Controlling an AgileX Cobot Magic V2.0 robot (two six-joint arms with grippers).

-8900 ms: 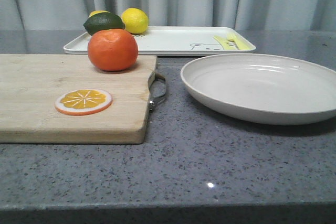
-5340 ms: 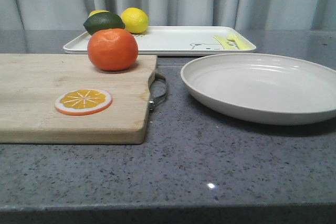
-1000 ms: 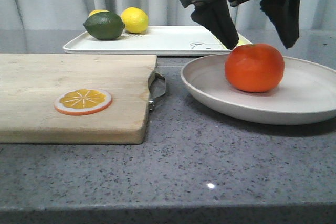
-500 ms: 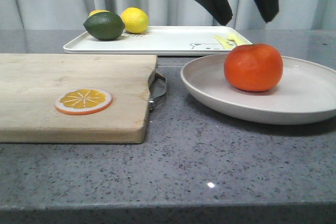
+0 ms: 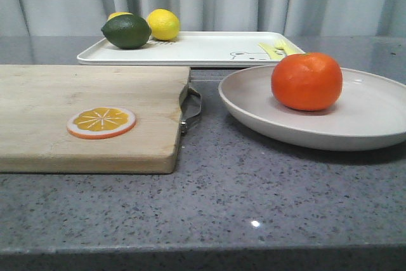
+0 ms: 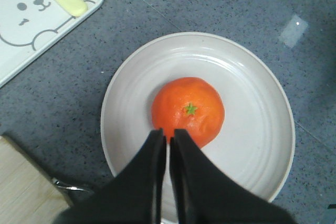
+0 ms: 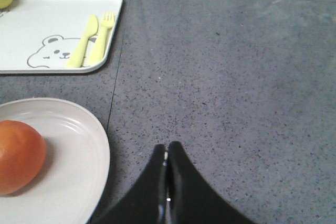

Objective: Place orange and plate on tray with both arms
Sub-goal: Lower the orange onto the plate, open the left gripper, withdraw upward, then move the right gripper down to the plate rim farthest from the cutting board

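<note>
Orange (image 6: 188, 110) on plate (image 6: 255, 145), clear of left fingers (image 6: 157, 150); both grippers' fingers closed, empty.

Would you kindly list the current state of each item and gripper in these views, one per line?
orange: resting in the plate, stem up, not held.
plate: on the counter, not on the tray.
tray: holds a lime and lemons at its left end.
lime: lying on the tray.
orange slice: flat on the cutting board.
left gripper: shut, empty, above the orange.
right gripper: shut, empty.
</note>
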